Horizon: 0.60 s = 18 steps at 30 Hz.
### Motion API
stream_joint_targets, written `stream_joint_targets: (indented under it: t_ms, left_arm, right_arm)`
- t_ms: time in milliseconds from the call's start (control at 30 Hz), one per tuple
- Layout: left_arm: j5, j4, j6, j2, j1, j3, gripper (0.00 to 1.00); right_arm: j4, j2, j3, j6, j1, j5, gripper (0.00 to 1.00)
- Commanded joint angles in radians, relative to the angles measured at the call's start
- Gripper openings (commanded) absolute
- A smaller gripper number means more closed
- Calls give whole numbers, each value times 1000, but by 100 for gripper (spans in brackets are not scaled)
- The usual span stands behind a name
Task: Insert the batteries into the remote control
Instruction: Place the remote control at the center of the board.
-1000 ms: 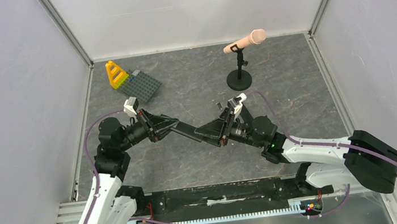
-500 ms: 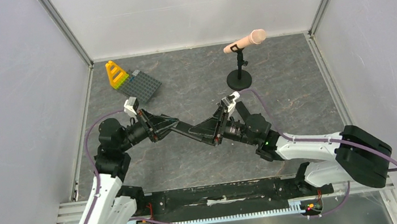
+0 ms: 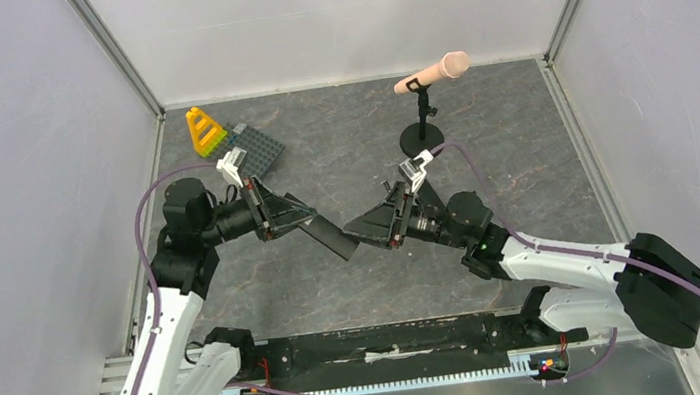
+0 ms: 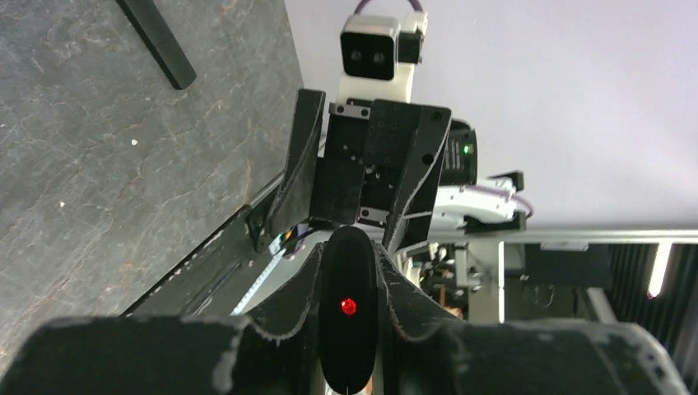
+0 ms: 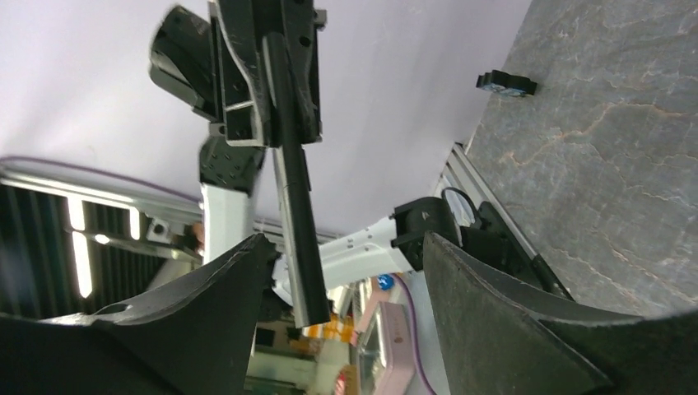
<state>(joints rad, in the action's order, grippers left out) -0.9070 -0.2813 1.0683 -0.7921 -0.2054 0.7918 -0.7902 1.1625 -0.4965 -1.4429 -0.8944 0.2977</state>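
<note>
My left gripper [image 3: 301, 222] is shut on the remote control [image 3: 333, 239], a slim black bar that sticks out toward the lower right above the table. In the left wrist view the remote control [image 4: 349, 317] is end-on between my fingers, a red dot on its end. My right gripper [image 3: 358, 230] faces it with jaws open, just off the bar's free end. In the right wrist view the remote control [image 5: 294, 214] hangs down from the left gripper [image 5: 267, 123], its tip between my spread fingers, touching neither. The batteries show in no view.
A pink microphone on a black stand [image 3: 422, 136] is at the back centre. A grey baseplate [image 3: 254, 149] with a yellow piece [image 3: 205, 130] sits at the back left. A second slim black bar [image 4: 156, 41] lies on the table. A black rail [image 3: 394, 338] runs along the near edge.
The right gripper, earlier closed around the remote's free end, has opened and drawn slightly right. The left arm has turned the remote and lifted it slightly.
</note>
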Motion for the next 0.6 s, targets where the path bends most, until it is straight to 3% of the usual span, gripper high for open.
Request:
stream_joint_targets:
  t_ms: [0, 267, 567]
  left_arm:
    - [-135, -95, -192, -7, -3, 54, 2]
    - [-185, -82, -219, -4, -3, 44, 2]
    - [-199, -51, -194, -6, -3, 27, 2]
  right_arm:
    - [5, 3, -62, 134, 6, 150, 72]
    - [67, 24, -148, 307, 5, 261, 66]
    - [109, 80, -198, 367, -17, 303, 55]
